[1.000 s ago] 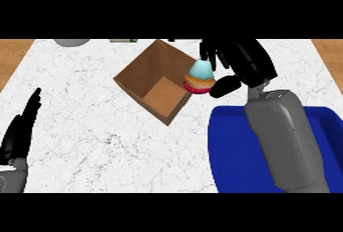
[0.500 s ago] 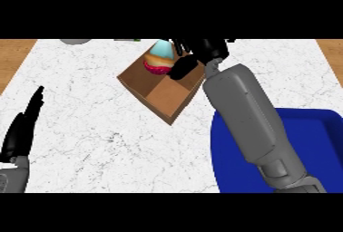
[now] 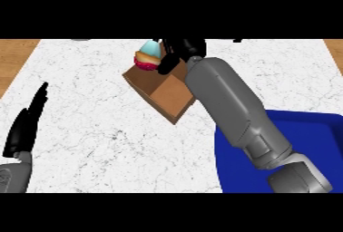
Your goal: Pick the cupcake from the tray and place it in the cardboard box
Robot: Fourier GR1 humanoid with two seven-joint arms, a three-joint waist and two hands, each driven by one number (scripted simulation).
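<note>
Right hand holds the cupcake over the far end of the box.

The right hand (image 3: 175, 53) sits at 12 o'clock, its fingers curled round the cupcake (image 3: 147, 58), which has a pale blue top and a red wrapper and shows just left of the fingers, above the box's (image 3: 164, 93) far corner. The brown box lies open on the white marble counter (image 3: 114, 140), slanting from 12 toward the centre, partly hidden by the grey right forearm crossing it. The blue tray (image 3: 315, 136) fills the 4 o'clock corner under that forearm. The left hand (image 3: 25, 124) rests at 9 o'clock near the edge, fingers straight and pointing up, well apart from the box.
</note>
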